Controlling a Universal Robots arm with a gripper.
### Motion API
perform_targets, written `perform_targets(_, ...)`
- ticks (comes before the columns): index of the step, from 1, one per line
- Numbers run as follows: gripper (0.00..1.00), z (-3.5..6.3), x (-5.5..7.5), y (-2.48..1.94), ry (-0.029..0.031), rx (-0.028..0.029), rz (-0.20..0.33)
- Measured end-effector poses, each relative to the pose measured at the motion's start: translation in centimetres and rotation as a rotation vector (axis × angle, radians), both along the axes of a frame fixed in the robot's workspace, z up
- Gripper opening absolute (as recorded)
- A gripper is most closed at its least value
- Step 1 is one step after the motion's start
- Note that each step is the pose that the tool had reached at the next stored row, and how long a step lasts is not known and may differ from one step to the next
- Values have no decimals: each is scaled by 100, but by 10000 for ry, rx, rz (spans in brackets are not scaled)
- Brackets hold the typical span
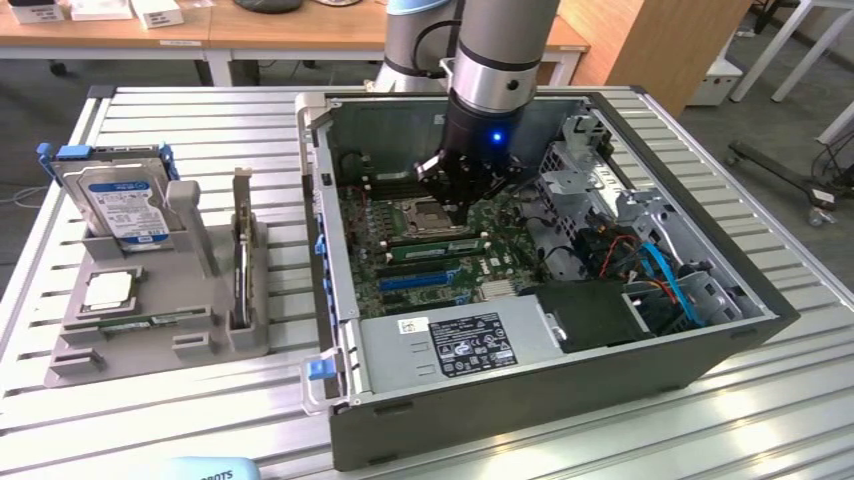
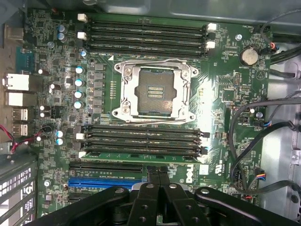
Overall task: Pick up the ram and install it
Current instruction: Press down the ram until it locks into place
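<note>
The case (image 1: pixel 340 300) lies open on the slatted desk (image 1: pixel 200 120), its side panel off and the board facing up. The arm reaches down into the case through the open side, and the claw (image 1: pixel 457 212) hangs just over the board near the case's middle, beside the socket (image 1: pixel 407 212). In the wrist view the claw (image 2: pixel 157 181) is clenched, its two fingers (image 2: pixel 149 197) pressed together with nothing seen between them.

The ram (image 1: pixel 434 244) sits inside the case, seated lengthwise in a slot on the near side of the socket (image 2: pixel 153 89). In the wrist view the ram (image 2: pixel 141 152) fills the slot of that bank closest to the claw, and the other slots look dark. The bank on the far side of the socket also looks dark.

There is open room above the board around the claw. The case's walls stand close on the exterior view's left and at the back. A metal drive cage and loose cables (image 1: pixel 661 275) crowd the case's side at the exterior view's right. The power supply (image 1: pixel 454 345) fills the case's front end.

Outside the case, to the exterior view's left, a grey holder (image 1: pixel 160 345) rests on the desk. It carries a hard drive (image 1: pixel 127 205) propped upright, a square chip (image 1: pixel 107 290) lying flat, and a second green stick (image 1: pixel 140 322) lying in the groove behind its empty front one.
</note>
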State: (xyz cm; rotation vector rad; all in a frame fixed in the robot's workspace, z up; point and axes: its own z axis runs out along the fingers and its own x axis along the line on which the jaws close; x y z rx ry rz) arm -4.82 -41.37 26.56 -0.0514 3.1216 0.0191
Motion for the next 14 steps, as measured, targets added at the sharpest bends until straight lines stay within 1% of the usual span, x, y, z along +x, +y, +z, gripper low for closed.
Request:
perform_targets(7,10,1,-52,0,-1,-3,0)
perform_targets(14,10,0,-56,-1,-2,-1,0)
